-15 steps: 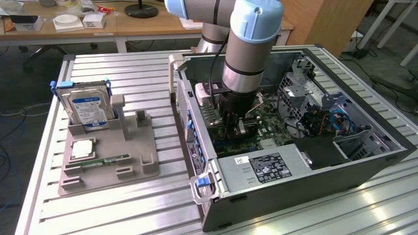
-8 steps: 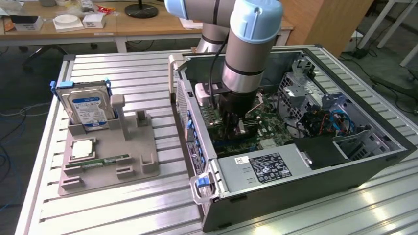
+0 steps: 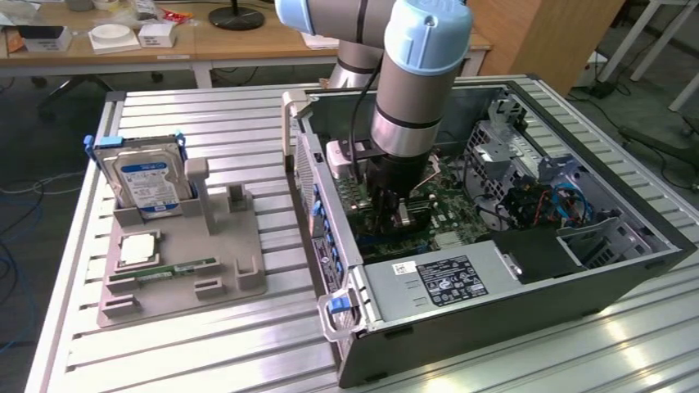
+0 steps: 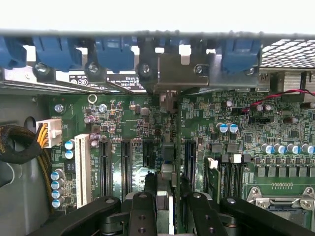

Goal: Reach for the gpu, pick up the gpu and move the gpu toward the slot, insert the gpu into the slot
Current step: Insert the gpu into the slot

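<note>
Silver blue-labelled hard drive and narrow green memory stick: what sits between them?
A flat square silver chip on the grey holder, seen in the exterior view.

the arm is a thick silver-grey tube with pale blue caps at its joints and a dark ring near the wrist. a black cable runs down its side. the gripper is black, with round screws on its fingers.
</note>
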`<control>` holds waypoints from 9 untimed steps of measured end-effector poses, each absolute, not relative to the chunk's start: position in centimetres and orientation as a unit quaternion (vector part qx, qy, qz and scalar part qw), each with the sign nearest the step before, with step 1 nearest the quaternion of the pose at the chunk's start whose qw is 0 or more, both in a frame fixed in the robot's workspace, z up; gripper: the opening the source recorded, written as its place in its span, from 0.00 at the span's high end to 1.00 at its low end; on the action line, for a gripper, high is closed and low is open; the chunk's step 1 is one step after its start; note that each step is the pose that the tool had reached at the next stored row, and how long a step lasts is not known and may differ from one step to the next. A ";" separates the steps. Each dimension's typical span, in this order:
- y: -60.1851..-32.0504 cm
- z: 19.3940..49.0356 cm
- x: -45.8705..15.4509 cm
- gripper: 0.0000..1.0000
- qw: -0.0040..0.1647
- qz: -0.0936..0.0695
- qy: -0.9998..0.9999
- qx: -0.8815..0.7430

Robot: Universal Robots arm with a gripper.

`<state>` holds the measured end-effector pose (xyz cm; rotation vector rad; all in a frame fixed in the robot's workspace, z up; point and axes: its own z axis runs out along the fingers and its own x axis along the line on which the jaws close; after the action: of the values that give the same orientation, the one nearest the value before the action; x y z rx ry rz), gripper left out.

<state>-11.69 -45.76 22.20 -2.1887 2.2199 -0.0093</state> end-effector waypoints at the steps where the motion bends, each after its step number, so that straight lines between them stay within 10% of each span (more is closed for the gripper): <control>1: -45.8 22.2 -11.7 0.71 0.012 -0.003 0.712 -0.702; 9: -45.8 22.2 -11.7 0.71 0.012 -0.003 0.712 -0.702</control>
<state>-11.70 -45.76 22.20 -2.1887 2.2199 -0.0094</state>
